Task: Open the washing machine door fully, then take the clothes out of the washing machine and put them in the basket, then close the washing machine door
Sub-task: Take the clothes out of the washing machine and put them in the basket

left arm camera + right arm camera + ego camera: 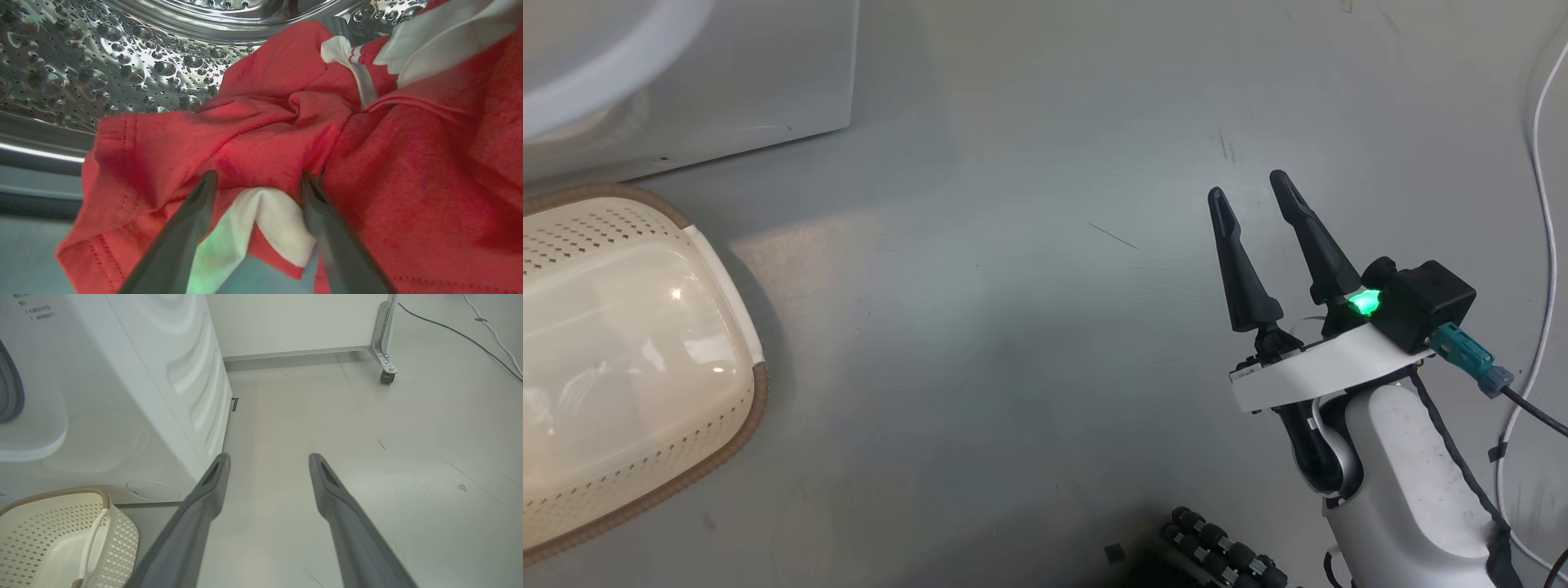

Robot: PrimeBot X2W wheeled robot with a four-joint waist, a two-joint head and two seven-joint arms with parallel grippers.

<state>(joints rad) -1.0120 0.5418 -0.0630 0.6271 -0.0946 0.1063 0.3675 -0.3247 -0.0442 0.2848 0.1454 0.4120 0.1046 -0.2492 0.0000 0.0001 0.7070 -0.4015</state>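
One washing machine [122, 396], one cream basket [605, 229], one heap of red clothes [265, 122], number unclear, one left gripper [258, 174], one right gripper [1248, 183], two cables [449, 328].

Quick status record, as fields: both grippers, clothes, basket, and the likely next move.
left gripper: open, inside the drum, fingers either side of a fold of the clothes, not closed on it
right gripper: open, holding nothing, over the floor to the right of the washing machine
clothes: red with white trim, lying in the drum
basket: on the floor by the washing machine's front; no clothes in the part shown
next move: probably close the left gripper on the fold
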